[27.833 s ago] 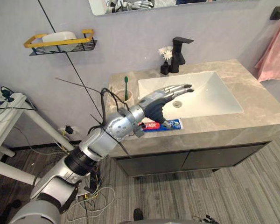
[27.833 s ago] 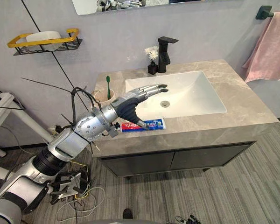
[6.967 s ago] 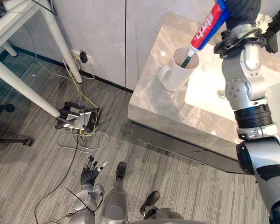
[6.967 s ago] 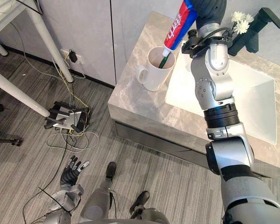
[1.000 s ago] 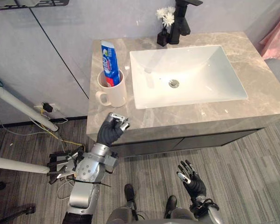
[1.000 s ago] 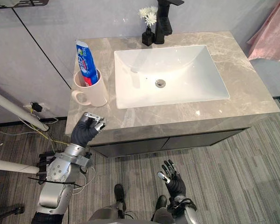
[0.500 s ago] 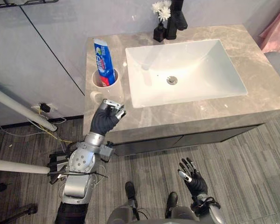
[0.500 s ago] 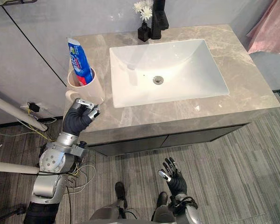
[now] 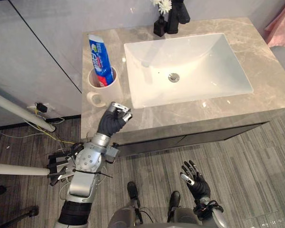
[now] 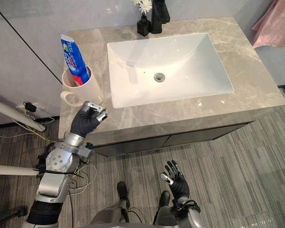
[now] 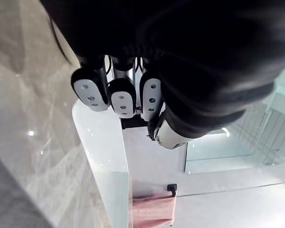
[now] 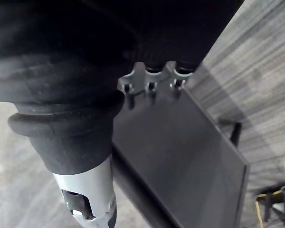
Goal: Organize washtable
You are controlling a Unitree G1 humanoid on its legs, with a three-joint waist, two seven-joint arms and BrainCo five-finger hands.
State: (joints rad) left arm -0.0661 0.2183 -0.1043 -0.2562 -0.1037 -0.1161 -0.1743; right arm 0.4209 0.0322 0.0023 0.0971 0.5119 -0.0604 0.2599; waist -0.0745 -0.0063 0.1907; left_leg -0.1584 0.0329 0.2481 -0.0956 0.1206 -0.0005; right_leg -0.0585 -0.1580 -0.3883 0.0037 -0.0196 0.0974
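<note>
A blue and red toothpaste tube (image 9: 99,61) stands upright in a white mug (image 9: 103,89) at the left end of the grey marble washtable (image 9: 190,111). My left hand (image 9: 111,121) hovers at the table's front left edge, just below the mug, with its fingers (image 11: 121,95) curled into an empty fist. My right hand (image 9: 194,183) hangs low over the floor in front of the cabinet, fingers spread and holding nothing.
A white sink (image 9: 185,71) fills the middle of the top. A black faucet (image 9: 178,12) and a small black vase with white flowers (image 9: 160,14) stand behind it. A pink towel (image 9: 282,26) hangs at the right. White table legs (image 9: 19,114) stand at the left.
The picture has shifted a lot. My left hand has curled into a fist near the mug at the front left edge. The right hand has moved up.
</note>
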